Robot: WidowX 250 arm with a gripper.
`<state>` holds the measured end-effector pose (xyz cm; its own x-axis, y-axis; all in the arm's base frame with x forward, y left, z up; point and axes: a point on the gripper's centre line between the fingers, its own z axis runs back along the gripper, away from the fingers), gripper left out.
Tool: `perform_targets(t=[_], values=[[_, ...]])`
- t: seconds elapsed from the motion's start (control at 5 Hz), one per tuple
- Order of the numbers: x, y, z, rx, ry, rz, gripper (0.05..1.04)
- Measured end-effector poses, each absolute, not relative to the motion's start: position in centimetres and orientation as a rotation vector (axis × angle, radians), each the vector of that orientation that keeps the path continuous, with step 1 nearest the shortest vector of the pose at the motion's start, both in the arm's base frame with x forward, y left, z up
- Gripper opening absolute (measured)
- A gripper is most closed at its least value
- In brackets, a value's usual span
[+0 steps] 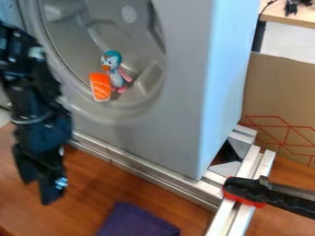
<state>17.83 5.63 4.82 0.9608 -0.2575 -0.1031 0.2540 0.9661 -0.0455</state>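
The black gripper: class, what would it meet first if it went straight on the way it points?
Probably the brown wooden surface below the gripper, though its height above it is unclear.

Toy penguin (115, 76) in the recess of the machine (184, 106), toy sushi piece (100, 87) just left of it; rails (138, 167) along the machine's foot — cloth (137, 222) before them on the table (113, 184); clamp (243, 190) at right, on the rails; cardboard (280, 103) behind.

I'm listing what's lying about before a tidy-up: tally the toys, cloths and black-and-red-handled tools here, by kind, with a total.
Toys: 2 (penguin figure, orange piece with pale stripes)
Cloths: 1 (purple cloth)
Tools: 1 (black-and-red-handled tool)
Total: 4
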Motion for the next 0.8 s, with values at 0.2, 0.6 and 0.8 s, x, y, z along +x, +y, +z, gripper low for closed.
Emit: perform_targets(t=[0.2,0.6,0.8], values=[[18.4,2.8,3.3,-0.082,0.167,-0.269,1.0],[18.3,-1.9,1.6,-0.038,0.243,-0.28,1.0],[17.7,-2.9,0.4,-0.034,0.275,-0.291,1.0]])
